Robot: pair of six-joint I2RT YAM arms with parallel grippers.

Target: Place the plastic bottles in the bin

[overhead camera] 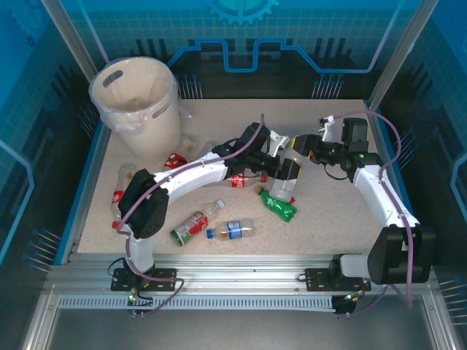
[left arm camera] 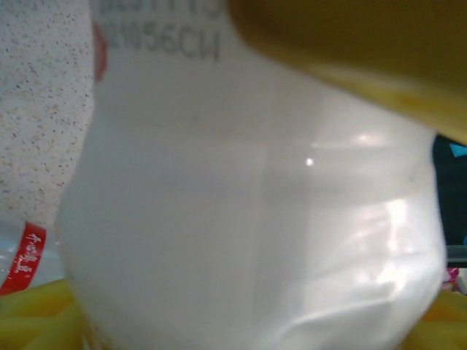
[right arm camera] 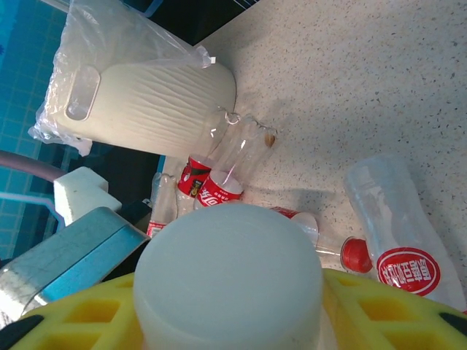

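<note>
At worktop (overhead camera: 343, 219) centre, apparent hand-over: right fingers (right arm camera: 379, 306) clamped on white bottle (right arm camera: 228, 277); left fingers (left arm camera: 350, 36) straddling it, grip not discernible. Next: close left, release right.

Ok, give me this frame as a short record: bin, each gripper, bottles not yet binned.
bin: upright, far left corner, plastic liner
right gripper: shut on white bottle
left gripper: right up against the same bottle, grip unclear
loose: green bottle, blue-label bottle, several red-label ones, all lying flat
</note>
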